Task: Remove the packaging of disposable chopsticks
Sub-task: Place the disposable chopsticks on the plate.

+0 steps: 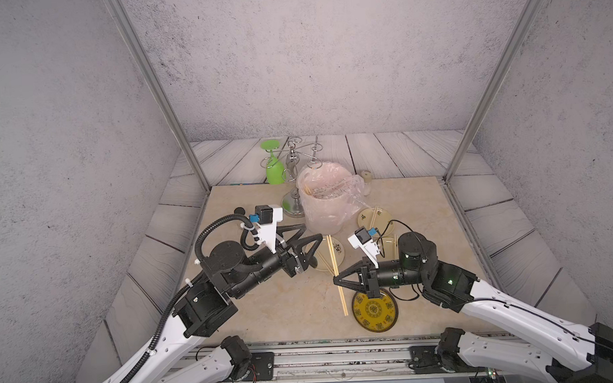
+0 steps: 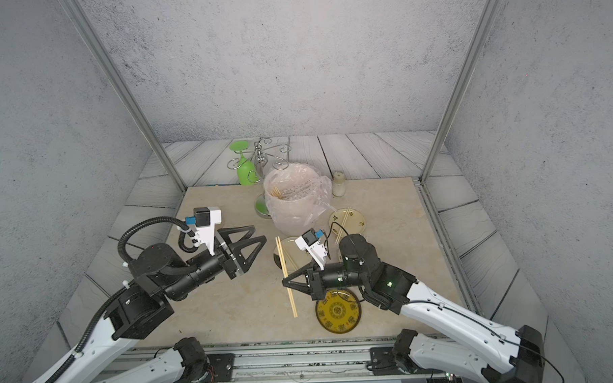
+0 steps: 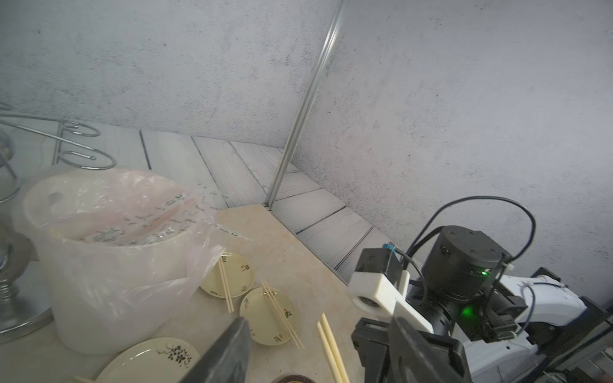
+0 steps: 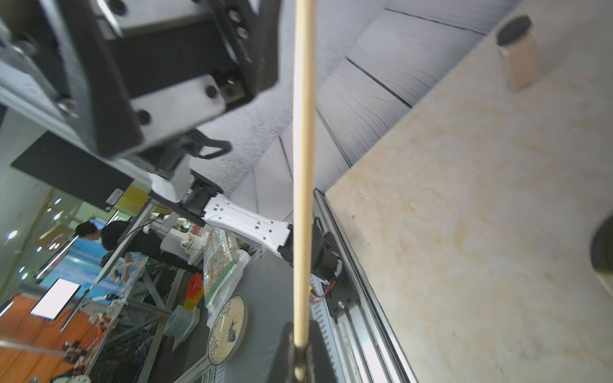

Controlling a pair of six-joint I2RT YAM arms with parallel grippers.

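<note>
My right gripper [image 1: 336,279] is shut on a pair of bare disposable chopsticks [image 1: 337,275], gripping near their middle and holding them above the table. The right wrist view shows the pale sticks [image 4: 303,165] running out from my pinched jaws [image 4: 300,358]. My left gripper [image 1: 312,231] hangs open and empty between the bucket and the held pair, which appears between its fingers [image 3: 232,348] as tan sticks [image 3: 331,351]. Translucent packaging [image 3: 149,220] with dark printed marks lies in the bag-lined bucket [image 1: 325,212].
Small cream plates [image 3: 243,275] [image 3: 262,323] each carry bare chopsticks, and a floral plate [image 3: 149,361] sits near the bucket. A dark yellow-patterned plate [image 1: 374,312] lies under the right gripper. A wire glass rack [image 1: 293,157], a green glass [image 1: 274,170] and a small jar [image 2: 339,184] stand behind.
</note>
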